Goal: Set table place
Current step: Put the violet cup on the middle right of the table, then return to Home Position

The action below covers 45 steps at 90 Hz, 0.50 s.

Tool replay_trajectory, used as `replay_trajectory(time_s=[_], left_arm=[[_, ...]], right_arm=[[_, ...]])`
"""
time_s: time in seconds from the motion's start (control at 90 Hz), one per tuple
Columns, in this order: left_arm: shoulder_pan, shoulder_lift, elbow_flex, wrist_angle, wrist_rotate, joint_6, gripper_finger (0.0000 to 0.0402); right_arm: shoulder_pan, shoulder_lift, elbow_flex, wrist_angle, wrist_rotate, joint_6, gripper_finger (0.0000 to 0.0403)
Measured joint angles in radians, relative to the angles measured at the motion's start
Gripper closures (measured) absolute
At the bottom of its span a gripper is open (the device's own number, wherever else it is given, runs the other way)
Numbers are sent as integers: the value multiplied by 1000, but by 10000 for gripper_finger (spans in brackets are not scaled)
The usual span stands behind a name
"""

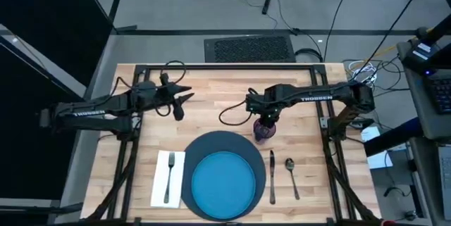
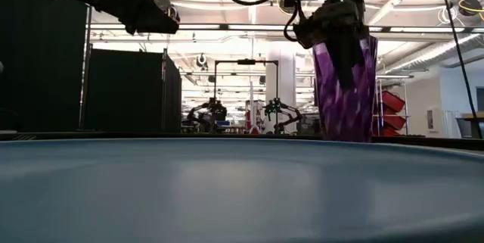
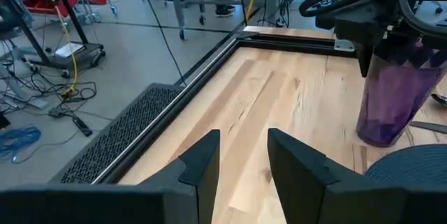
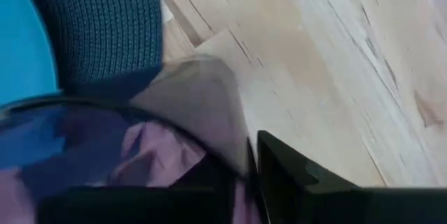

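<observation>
I am at the last piece of the place setting, on the pale wood tabletop (image 1: 218, 92): the dark round mat (image 1: 211, 145) with the blue plate (image 1: 223, 186) on it sits at the near edge, the white napkin (image 1: 161, 184) and fork (image 1: 169, 177) lie to its left, and the knife (image 1: 272, 177) and spoon (image 1: 291, 177) lie to its right.

My right tool (image 1: 263, 122) is clenched on the purple cup (image 2: 345, 84), one finger inside the rim and one outside. The cup stands upright just beyond the far right edge of the mat, above the knife. From the level view I cannot tell whether its base is touching the wood or is just clear of it.

In my judgement the step in hand is placing the cup. The next move calls for settling it flat, then releasing and lifting straight up so the inner finger does not tip it.

My left tool (image 3: 241, 161) waits with its fingers apart over the far left of the tabletop, well clear of the cup.
</observation>
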<state>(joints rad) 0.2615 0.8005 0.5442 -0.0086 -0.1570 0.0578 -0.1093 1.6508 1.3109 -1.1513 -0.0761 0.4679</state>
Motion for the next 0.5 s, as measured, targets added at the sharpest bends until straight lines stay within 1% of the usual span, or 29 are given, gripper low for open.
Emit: replay_trajectory(time_s=[0.156,0.267,0.389,0.5], left_arm=[[0,0,0,0,0,0,294],[0,0,0,0,0,0,294],[0,0,0,0,0,0,294],[0,0,0,0,0,0,294]], right_arm=[[0,0,0,0,0,-6,282],[0,0,1,-3,-2,-26,250],[0,0,38,-53,-29,-63,230],[0,-1,114,-109,-24,-74,225]])
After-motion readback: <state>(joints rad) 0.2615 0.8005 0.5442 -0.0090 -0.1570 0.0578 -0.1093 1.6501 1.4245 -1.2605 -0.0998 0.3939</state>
